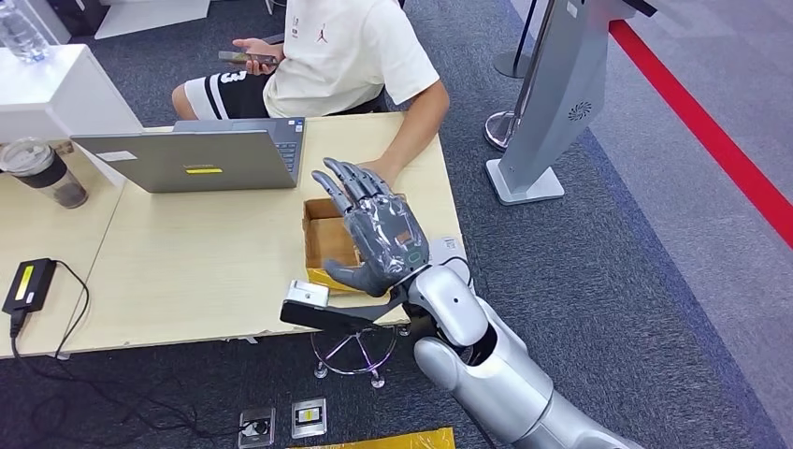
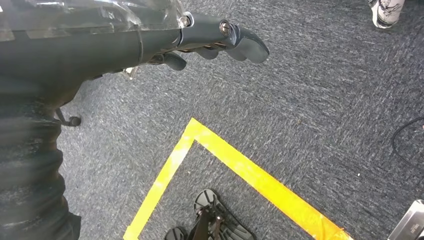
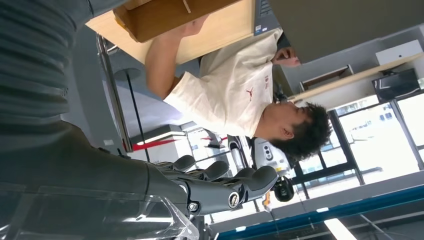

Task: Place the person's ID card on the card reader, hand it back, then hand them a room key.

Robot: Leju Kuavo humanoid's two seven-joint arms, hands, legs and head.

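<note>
My right hand [image 1: 379,229] hovers open above a small cardboard box [image 1: 323,241] near the table's right end, fingers stretched toward the seated person [image 1: 346,47]. In the right wrist view its fingers [image 3: 220,180] hold nothing, and the person's forearm lies by the box [image 3: 160,17]. A small silver camera [image 1: 307,293] with a black flat plate is mounted on my right wrist, just below the hand. My left hand [image 2: 200,37] hangs over the carpet with nothing in it. The person holds a phone [image 1: 248,58] in one hand.
A grey laptop [image 1: 192,159] stands open mid-table, a lidded coffee cup [image 1: 47,173] to its left. A black box with a yellow label [image 1: 28,283] and cable lies at the front left. A grey kiosk stand [image 1: 552,103] rises right of the table. Yellow tape [image 2: 240,167] marks the floor.
</note>
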